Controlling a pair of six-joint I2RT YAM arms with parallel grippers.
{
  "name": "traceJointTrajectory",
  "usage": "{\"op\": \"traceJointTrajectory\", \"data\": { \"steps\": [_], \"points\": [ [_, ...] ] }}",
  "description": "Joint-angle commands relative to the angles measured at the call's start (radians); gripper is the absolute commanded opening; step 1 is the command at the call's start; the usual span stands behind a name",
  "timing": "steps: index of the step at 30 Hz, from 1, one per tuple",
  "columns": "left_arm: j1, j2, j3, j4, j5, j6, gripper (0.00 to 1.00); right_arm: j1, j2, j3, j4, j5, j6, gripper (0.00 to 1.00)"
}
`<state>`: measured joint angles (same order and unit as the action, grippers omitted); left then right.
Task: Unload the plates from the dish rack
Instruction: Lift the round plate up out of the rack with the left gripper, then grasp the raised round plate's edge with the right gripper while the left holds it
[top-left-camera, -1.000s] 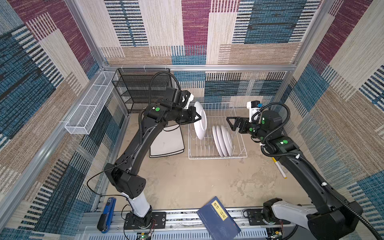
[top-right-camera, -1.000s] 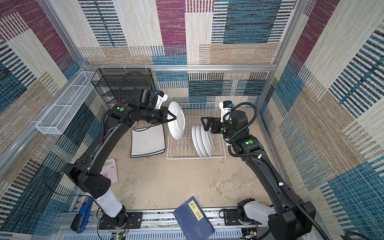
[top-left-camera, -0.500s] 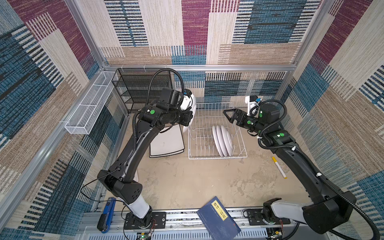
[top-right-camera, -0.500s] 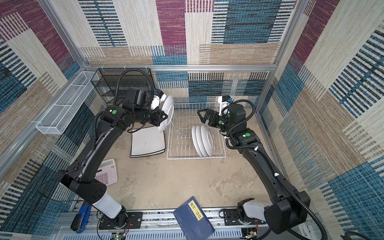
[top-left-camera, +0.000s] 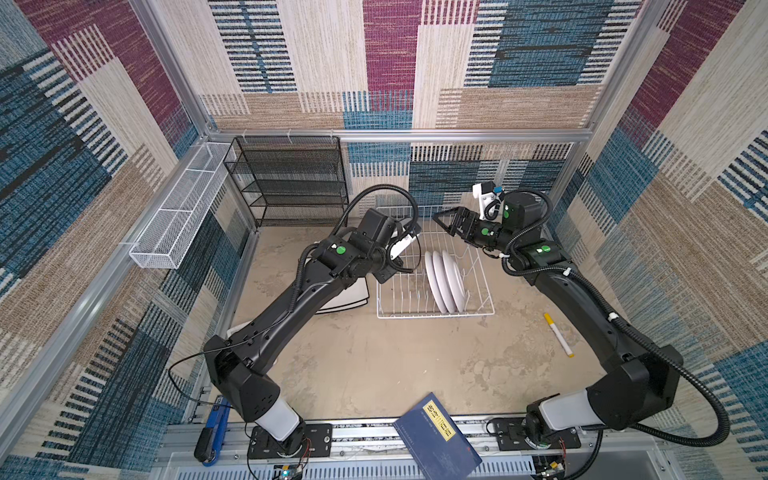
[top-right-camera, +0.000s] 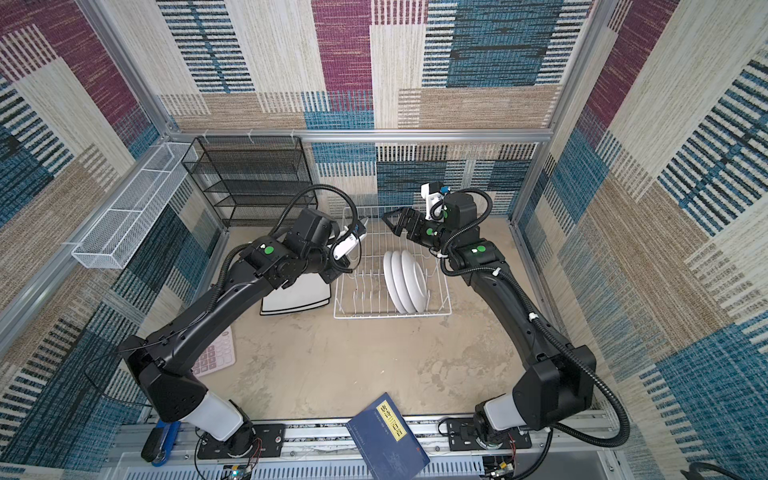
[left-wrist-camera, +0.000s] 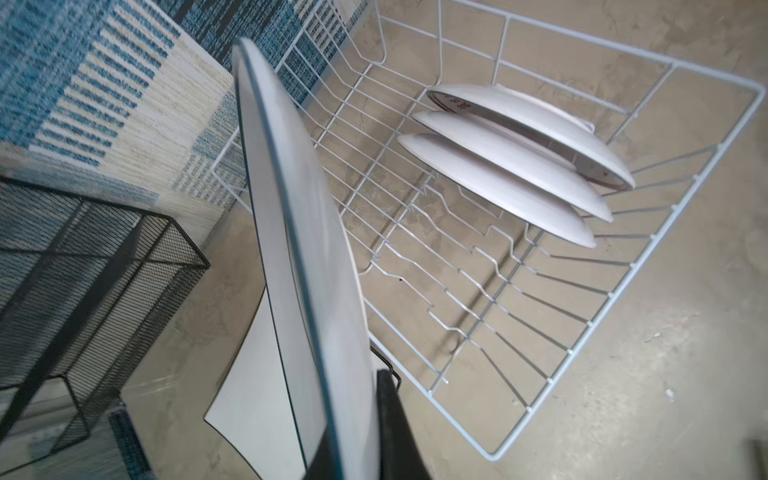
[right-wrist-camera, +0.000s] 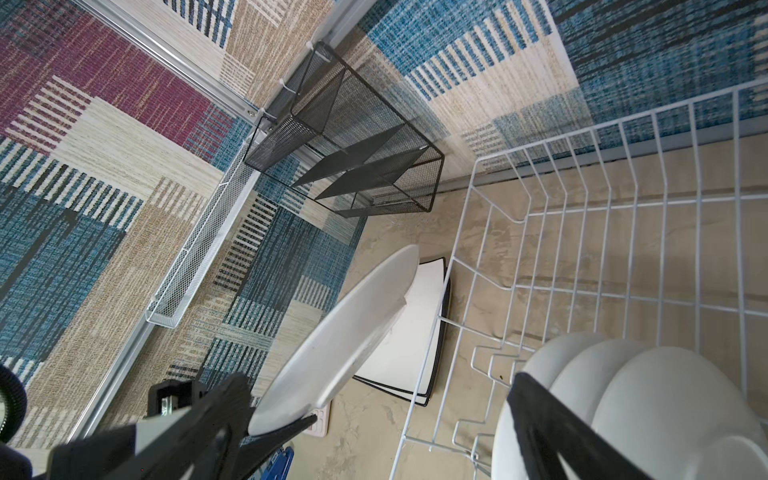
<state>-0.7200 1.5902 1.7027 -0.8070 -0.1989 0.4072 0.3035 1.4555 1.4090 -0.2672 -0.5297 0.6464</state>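
Three round plates (top-left-camera: 444, 280): upright in dish rack (top-left-camera: 415, 316), right half.
Left gripper (left-wrist-camera: 353, 457): clamped on another round plate (left-wrist-camera: 299, 249), above stacked square plates (top-right-camera: 297, 297) beside rack.
Right gripper (top-left-camera: 442, 222): jaws wide, empty.

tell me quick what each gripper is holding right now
left gripper: shut on a round white plate.
right gripper: open, holding nothing.
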Motion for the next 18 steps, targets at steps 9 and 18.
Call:
{"op": "traceJointTrajectory", "data": {
  "steps": [9,18],
  "points": [
    [-0.092,-0.101,-0.25,0.477,-0.154,0.301,0.0,0.002,0.061,0.015,-0.022,-0.092,0.039,0.92],
    [-0.146,-0.121,-0.341,0.582,-0.211,0.423,0.0,0.002,0.095,0.018,-0.08,-0.117,0.037,0.82]
  ]
}}
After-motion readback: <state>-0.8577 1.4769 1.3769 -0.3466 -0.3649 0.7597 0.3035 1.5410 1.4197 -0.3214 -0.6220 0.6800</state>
